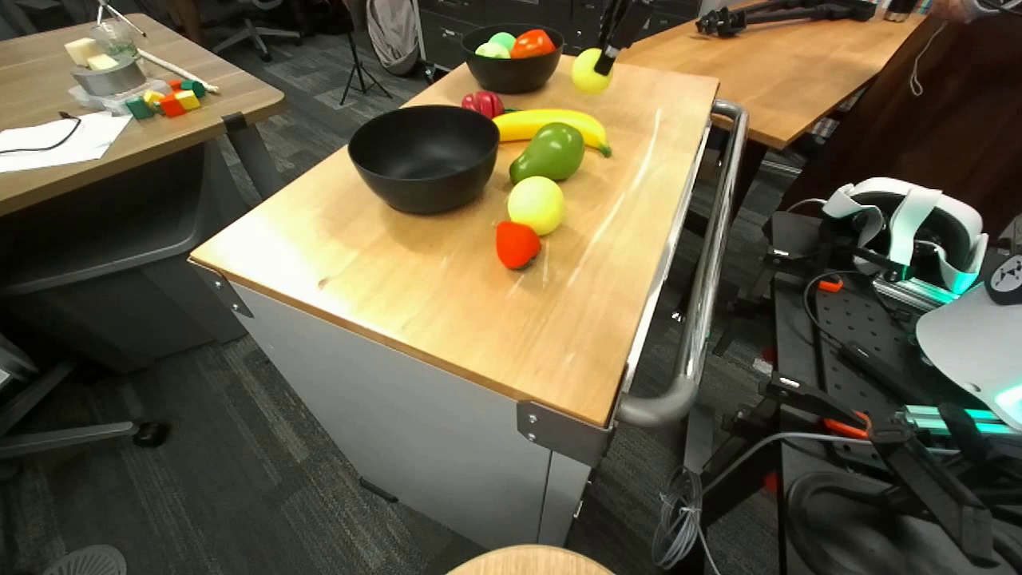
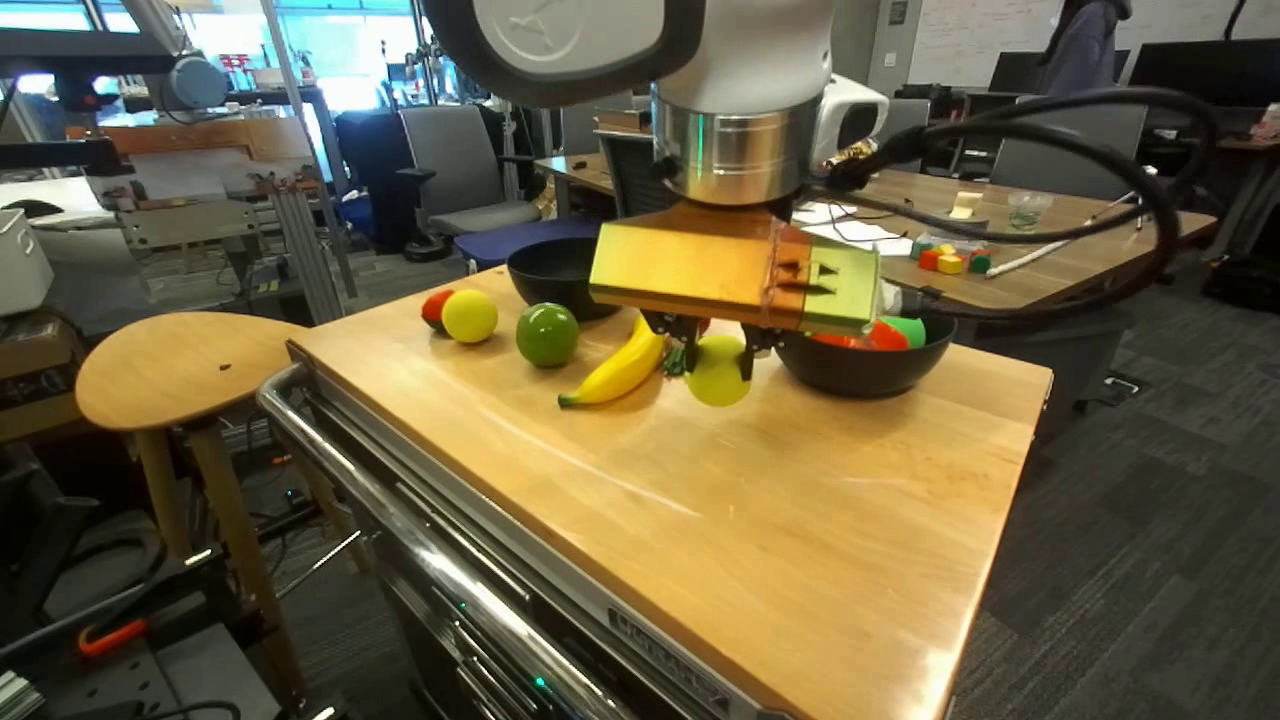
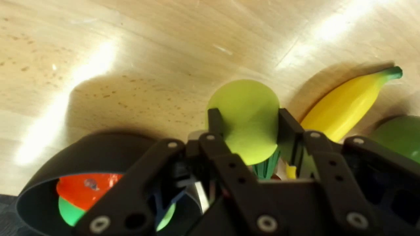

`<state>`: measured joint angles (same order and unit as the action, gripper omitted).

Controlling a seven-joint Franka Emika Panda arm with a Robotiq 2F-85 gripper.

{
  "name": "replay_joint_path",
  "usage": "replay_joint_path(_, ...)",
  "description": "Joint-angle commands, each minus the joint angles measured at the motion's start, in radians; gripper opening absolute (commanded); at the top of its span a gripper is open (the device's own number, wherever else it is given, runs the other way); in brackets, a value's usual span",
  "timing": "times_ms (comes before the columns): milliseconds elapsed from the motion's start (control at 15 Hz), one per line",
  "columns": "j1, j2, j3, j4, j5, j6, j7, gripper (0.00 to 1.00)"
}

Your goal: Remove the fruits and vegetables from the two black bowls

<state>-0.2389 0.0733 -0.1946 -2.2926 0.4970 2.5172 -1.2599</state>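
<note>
Over the worktop [image 2: 760,520], a ball [image 2: 718,376] is pinched by the gripper [image 2: 719,362]; before release, it should be lowered softly until contact

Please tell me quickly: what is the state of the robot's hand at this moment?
Hand: closed, holding the yellow-green ball.

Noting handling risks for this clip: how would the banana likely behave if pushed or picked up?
The banana would probably swivel or rock rather than roll, given its long, curved body. Its smooth surface suggests a stiff, perhaps light toy that could slip. Pushed sideways, it may bump the green fruit nearby.
</note>
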Motion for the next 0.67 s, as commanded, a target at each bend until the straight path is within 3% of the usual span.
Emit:
replay_joint_path(0, -0.001, 0.05, 0.008, 0.037, -0.034, 0.032, 0.072, 0.68)
replay_joint_path(67, -0.002, 0.049, 0.011, 0.04, -0.048, 0.031, 0.091, 0.69)
replay_joint_path(200, 0.002, 0.012, 0.012, 0.033, -0.11, 0.043, 0.118, 0.82)
replay_joint_path(333, 0.008, -0.027, 0.0, 0.041, -0.241, 0.024, 0.199, 0.99)
replay_joint_path(467, 0.01, -0.074, -0.007, 0.078, -0.375, -0.044, 0.295, 1.0)
replay_joint_path(600, 0.009, -0.086, 0.003, 0.154, -0.377, -0.129, 0.293, 1.0)
